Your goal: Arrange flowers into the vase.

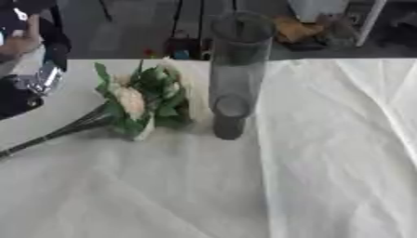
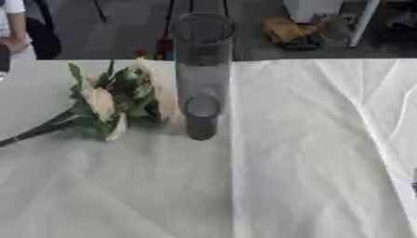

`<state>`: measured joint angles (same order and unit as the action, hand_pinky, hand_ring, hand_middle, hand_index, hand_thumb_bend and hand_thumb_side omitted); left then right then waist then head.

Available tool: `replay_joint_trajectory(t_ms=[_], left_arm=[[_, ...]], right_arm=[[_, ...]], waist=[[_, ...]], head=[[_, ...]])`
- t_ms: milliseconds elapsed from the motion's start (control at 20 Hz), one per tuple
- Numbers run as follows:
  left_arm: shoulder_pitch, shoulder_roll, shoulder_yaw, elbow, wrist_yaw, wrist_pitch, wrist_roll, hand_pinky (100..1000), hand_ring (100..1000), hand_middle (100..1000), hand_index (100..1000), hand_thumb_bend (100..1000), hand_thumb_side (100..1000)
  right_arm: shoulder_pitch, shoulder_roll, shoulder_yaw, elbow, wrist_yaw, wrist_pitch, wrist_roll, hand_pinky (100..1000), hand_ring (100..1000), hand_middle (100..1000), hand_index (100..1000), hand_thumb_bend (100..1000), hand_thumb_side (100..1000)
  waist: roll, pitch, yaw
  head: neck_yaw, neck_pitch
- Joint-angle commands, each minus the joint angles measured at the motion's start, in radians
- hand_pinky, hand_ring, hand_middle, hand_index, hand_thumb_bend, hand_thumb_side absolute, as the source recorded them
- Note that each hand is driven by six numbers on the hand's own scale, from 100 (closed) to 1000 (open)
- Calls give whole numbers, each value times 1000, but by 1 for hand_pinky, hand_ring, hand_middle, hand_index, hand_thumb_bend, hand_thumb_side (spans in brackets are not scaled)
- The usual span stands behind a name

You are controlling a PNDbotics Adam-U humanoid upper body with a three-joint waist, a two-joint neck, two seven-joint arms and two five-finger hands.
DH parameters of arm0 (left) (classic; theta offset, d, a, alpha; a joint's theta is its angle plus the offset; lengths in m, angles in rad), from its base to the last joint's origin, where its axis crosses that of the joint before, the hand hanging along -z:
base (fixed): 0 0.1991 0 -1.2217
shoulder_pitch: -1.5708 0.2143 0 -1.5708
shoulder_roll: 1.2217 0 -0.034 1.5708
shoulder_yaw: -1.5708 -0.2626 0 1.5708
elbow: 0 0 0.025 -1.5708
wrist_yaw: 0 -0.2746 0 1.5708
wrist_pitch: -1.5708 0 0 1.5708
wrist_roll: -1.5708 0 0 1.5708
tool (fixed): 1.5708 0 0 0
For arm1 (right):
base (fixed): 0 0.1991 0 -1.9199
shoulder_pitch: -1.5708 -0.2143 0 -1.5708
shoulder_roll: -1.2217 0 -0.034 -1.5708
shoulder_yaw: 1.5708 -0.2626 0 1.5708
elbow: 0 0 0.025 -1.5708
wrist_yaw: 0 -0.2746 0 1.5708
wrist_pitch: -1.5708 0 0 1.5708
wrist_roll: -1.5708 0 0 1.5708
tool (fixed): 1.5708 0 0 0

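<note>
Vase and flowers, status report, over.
Left hand in view. Vase upright on the white cloth, no flowers in it. Flowers lying on the cloth left of the vase, stems trailing toward the left edge. Nothing between them.

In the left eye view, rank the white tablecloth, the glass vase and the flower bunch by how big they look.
1. White tablecloth, covering most of the view.
2. Flower bunch, counting its stems; spans widest.
3. Glass vase, upright, close to the bunch in apparent size, so that order is unsure.
</note>
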<state>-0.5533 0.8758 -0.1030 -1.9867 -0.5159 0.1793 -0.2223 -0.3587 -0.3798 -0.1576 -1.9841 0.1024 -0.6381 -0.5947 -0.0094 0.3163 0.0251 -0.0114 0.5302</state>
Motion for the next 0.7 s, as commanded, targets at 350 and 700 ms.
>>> replay_joint_trajectory(t_ms=[350, 700], left_arm=[[-13, 156, -35, -11, -31, 75, -239, 877, 961, 945, 1000, 157, 867], [-62, 169, -81, 44, -62, 88, -350, 889, 976, 969, 1000, 254, 897]], right_arm=[[-5, -35, 6, -16, -3, -68, -65, 724, 805, 663, 880, 100, 1000], [-5, -35, 10, -16, -5, -63, -61, 725, 806, 660, 880, 100, 1000]], waist=[[6, -24, -7], [9, -23, -15]], head=[[12, -10], [19, -13]])
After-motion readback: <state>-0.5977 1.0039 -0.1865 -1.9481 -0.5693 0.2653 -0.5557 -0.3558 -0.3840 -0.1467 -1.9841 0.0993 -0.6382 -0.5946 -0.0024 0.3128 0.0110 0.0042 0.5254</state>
